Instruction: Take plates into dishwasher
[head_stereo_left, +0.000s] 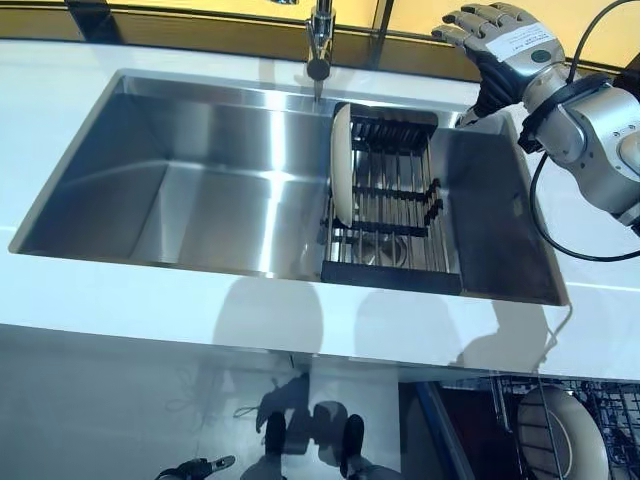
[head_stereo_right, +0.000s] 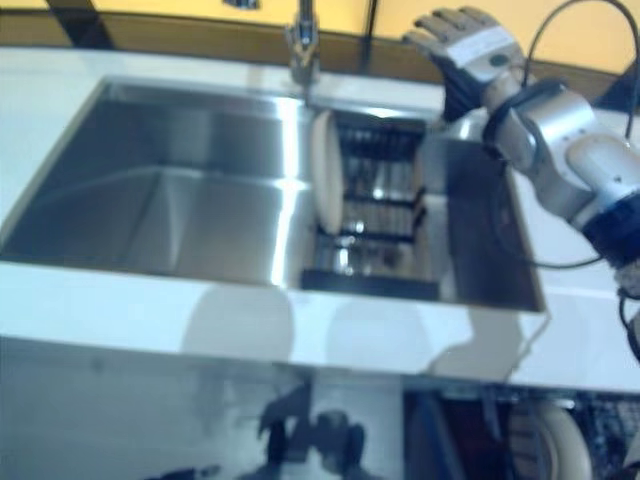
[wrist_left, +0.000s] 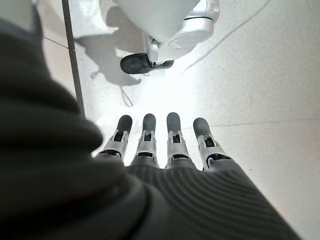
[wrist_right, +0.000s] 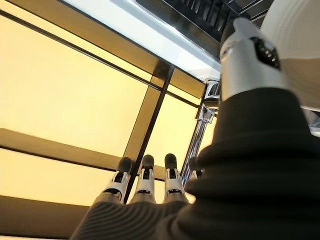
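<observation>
One cream plate (head_stereo_left: 342, 165) stands on edge at the left end of a dark wire rack (head_stereo_left: 395, 195) inside the steel sink (head_stereo_left: 200, 190). My right hand (head_stereo_left: 495, 35) hovers open above the back right corner of the sink, fingers straight and spread, a little behind and to the right of the rack and touching nothing. A second plate (head_stereo_left: 560, 435) stands in the dishwasher rack (head_stereo_left: 610, 410) below the counter at the lower right. My left hand (wrist_left: 174, 145) hangs low over the floor, fingers straight, holding nothing.
The faucet (head_stereo_left: 320, 40) rises behind the sink just left of the rack. White counter (head_stereo_left: 150, 295) runs around the sink. A yellow-lit window (wrist_right: 75, 85) with dark bars lies behind my right hand.
</observation>
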